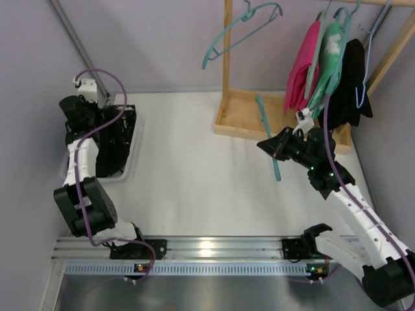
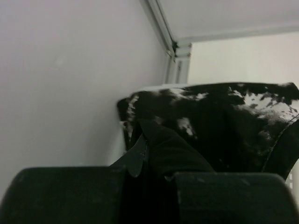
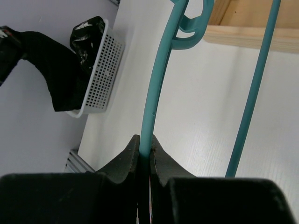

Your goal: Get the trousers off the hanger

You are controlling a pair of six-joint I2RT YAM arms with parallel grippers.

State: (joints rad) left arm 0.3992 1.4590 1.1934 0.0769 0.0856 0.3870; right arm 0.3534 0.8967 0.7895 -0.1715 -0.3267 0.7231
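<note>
My right gripper (image 1: 273,146) (image 3: 145,142) is shut on one thin bar of the teal hanger (image 1: 262,113) (image 3: 154,93) and holds it bare above the table, in front of the wooden rack. My left gripper (image 1: 97,123) (image 2: 149,170) is shut on a fold of the plain black trousers (image 2: 168,149). The trousers (image 3: 51,70) hang limp from it beside and over the white basket (image 1: 134,146) at the far left. They are apart from the hanger.
The basket (image 3: 100,70) holds a black cloth speckled with white (image 2: 233,116). The wooden rack (image 1: 227,65) at the back right carries a second teal hanger (image 1: 240,32), pink (image 1: 301,71), green (image 1: 331,58) and black (image 1: 353,84) garments. A wall lies close on the left.
</note>
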